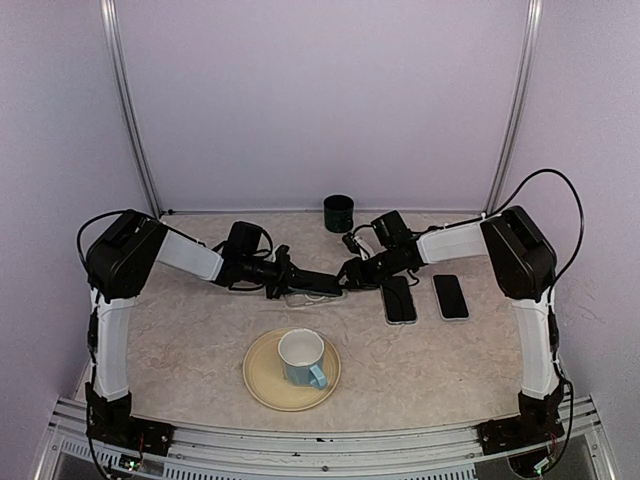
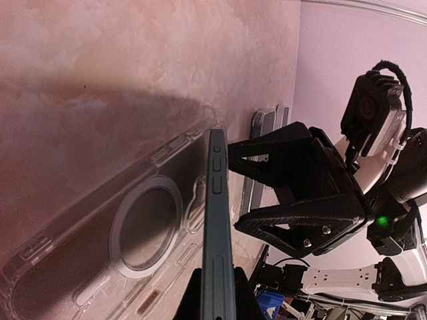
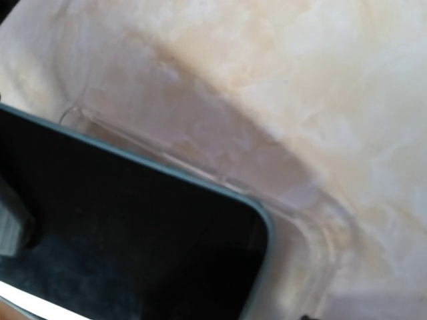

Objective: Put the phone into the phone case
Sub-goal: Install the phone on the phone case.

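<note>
- Step in hand: seating phone in case; not in yet.
- Left gripper is clamped on the phone, which stands on its long edge right along the case's rim.
- Case lies flat, open side up, just beside that gripper's tips.
- Right gripper has jaws partly apart and empty, tips just beside the phone; contact unclear.
- Next, I'd say: tip the phone flat, line up the corners, press in. The case may need pinning.

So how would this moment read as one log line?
phone: edge-on over clear case, not seated | left fingers: shut on phone | right fingers: open beside phone
</note>
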